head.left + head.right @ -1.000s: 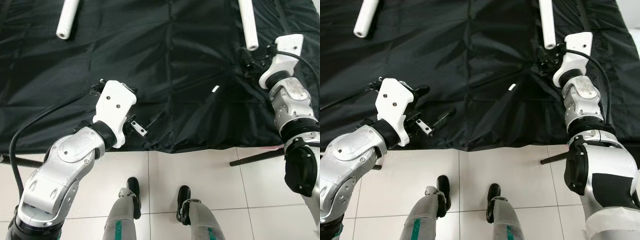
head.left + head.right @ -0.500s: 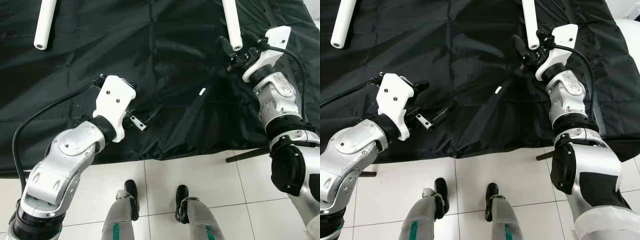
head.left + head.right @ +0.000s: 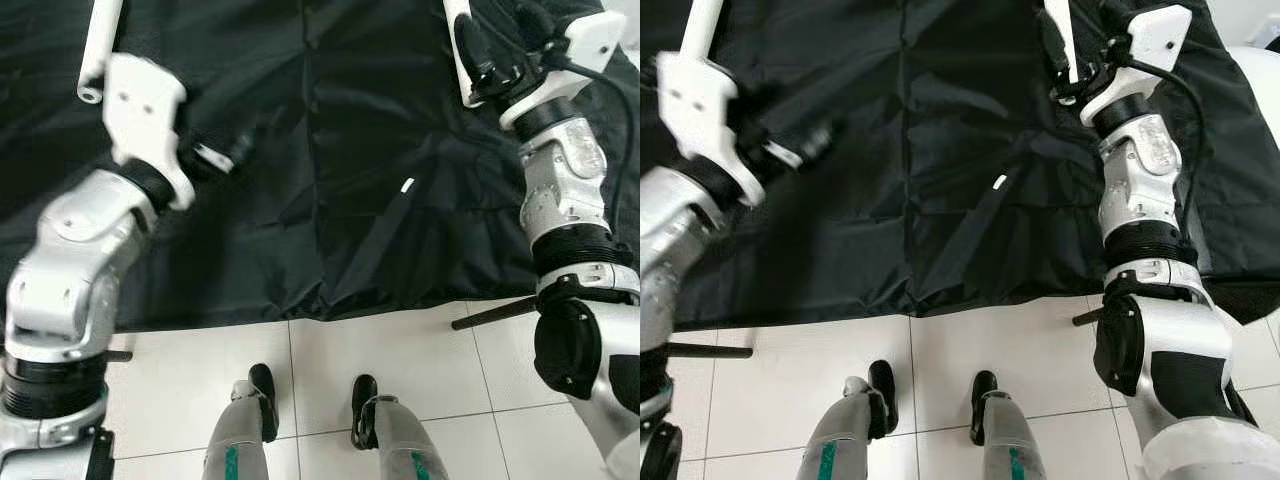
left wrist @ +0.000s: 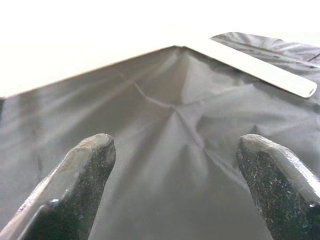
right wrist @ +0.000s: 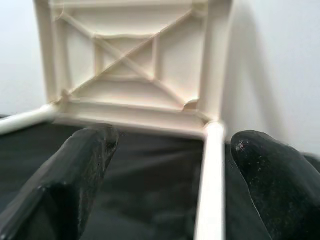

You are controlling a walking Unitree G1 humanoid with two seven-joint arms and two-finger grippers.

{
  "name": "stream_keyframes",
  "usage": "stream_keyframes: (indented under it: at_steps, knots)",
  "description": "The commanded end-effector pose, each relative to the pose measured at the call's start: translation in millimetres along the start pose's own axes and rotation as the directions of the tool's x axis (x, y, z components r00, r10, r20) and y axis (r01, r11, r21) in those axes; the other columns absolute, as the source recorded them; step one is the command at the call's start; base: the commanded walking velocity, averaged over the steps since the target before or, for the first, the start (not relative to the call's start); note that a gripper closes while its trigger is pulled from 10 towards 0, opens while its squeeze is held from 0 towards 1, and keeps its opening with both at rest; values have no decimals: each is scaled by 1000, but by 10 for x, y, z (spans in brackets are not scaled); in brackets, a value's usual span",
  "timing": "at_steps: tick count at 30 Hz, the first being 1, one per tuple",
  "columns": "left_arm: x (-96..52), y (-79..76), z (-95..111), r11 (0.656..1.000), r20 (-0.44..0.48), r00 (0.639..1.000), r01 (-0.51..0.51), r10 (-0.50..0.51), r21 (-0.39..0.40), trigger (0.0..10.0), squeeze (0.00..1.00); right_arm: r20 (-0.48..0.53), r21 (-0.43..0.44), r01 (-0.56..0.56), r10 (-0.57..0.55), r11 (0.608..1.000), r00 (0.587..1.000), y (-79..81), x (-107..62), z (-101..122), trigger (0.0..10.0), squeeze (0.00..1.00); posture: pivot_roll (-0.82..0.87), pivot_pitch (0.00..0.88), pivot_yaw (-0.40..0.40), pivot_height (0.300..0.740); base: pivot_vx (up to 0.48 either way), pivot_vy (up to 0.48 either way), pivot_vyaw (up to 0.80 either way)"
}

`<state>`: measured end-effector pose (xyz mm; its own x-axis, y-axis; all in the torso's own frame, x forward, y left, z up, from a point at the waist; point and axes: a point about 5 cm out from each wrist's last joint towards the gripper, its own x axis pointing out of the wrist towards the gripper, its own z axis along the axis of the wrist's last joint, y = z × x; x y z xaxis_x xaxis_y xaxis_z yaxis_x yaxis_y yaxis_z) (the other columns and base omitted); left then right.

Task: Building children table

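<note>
the white table leg [image 5: 210, 185] is lying on the black cloth [image 3: 380, 130] near its far right corner, running away to the upturned white table frame [image 5: 130, 65]. it looks like light, stiff, smooth plastic tube, probably slippery, so mid-shaft is the place to grip. the right gripper [image 5: 170, 165] is above it, fingers [image 5: 75, 170] apart. the left gripper [image 4: 175, 165] is hovering spread wide, another leg [image 3: 98, 45] lying beyond it.

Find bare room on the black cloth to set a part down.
Bare: the middle of the cloth, between the left end effector and right end effector, apart from a small white tag. Crowded: the far corners, by the left leg and right leg.
</note>
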<state>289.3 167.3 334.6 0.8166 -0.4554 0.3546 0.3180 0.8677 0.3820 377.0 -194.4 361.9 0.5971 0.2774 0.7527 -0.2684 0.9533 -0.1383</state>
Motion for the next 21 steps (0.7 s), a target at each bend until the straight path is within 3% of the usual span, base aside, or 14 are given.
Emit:
stream_keyframes:
  at_steps: [1, 4, 8, 13, 21]
  knots:
    - [1, 61, 25, 1000, 18, 1000, -19, 19, 20, 10000, 0, 48, -1, 26, -26, 1000, 999, -2, -20, 73, 10000, 0, 39, 260, -38, 740, 0, 0, 0]
    - [10, 90, 36, 999, 25, 999, -27, 26, 20, 10000, 0, 64, -1, 30, -30, 1000, 997, 7, -9, 109, 10000, 0, 39, 260, -38, 740, 0, 0, 0]
    - [53, 109, -44, 999, 21, 999, -39, 39, 14, 10000, 0, 154, -29, 67, -62, 997, 986, -35, 126, 329, 10000, 0, 26, 233, -31, 740, 0, 0, 0]
    - [95, -20, -149, 999, 8, 1000, -25, 25, -30, 10000, 0, 224, -44, 82, -70, 996, 972, -43, 310, 557, 10000, 0, 19, 217, -35, 740, 0, 0, 0]
    - [110, -97, -151, 999, 20, 1000, -10, 11, -46, 10000, 0, 249, -43, 95, -81, 995, 965, -40, 418, 646, 10000, 0, 24, 215, -44, 740, 0, 0, 0]
